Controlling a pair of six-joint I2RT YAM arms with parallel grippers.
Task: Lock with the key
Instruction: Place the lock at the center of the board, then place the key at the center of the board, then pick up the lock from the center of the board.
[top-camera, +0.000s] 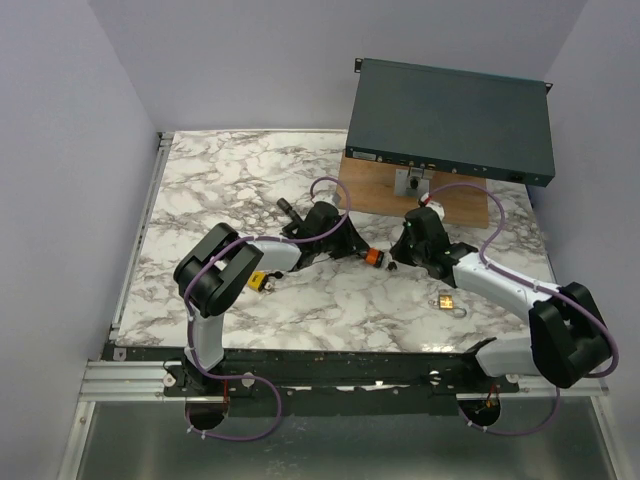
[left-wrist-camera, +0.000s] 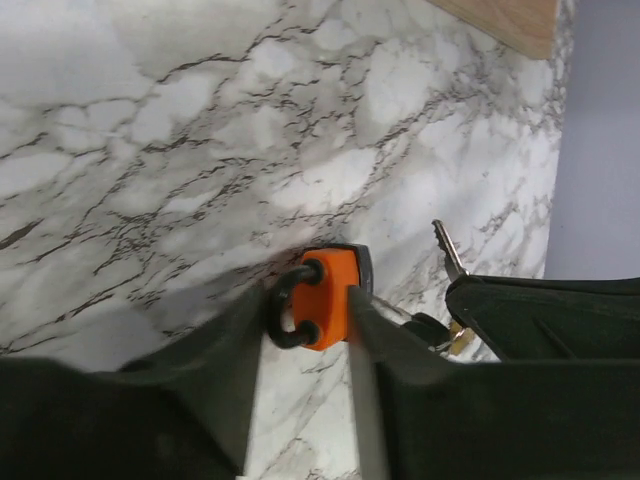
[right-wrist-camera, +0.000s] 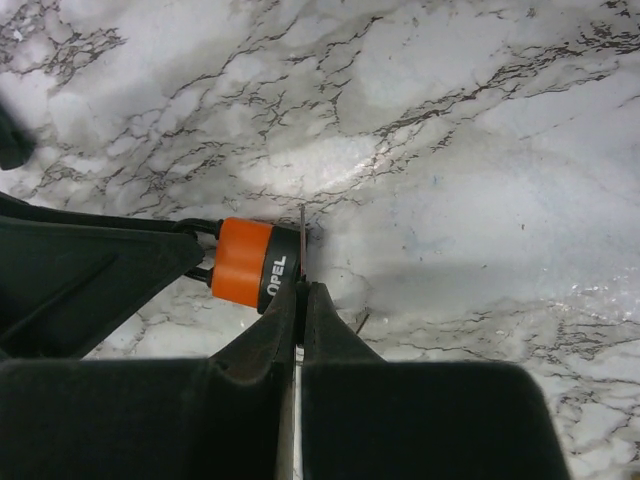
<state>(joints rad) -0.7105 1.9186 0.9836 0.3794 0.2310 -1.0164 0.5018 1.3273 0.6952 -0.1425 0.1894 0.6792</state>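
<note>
Arms first: both of yours reach in from the near edge of the marble surface (top-camera: 230, 170) and meet at the orange padlock (top-camera: 375, 257), which lies on its side on the marble. Nearer to you than the padlock, and off to its right, a small brass lock (top-camera: 446, 301) on a ring lies alone, well apart from it.

At the padlock itself, your left claw (left-wrist-camera: 306, 300) straddles it from the left. Its fingers (left-wrist-camera: 225, 370) stand apart on either side of the orange body and black shackle, close against both. You cannot tell from the wrist view whether they press or have let go.

Your right claw (right-wrist-camera: 300, 290) comes in from the padlock's right and is clenched on a thin metal key (right-wrist-camera: 302, 235), seen edge-on just beside the padlock's dark end. Whether the key sits in the keyhole cannot be told.

Beyond the padlock lies a wooden board (top-camera: 455, 205) carrying a small grey fitting (top-camera: 409, 183). Farthest stands a dark rack unit (top-camera: 450, 115).
</note>
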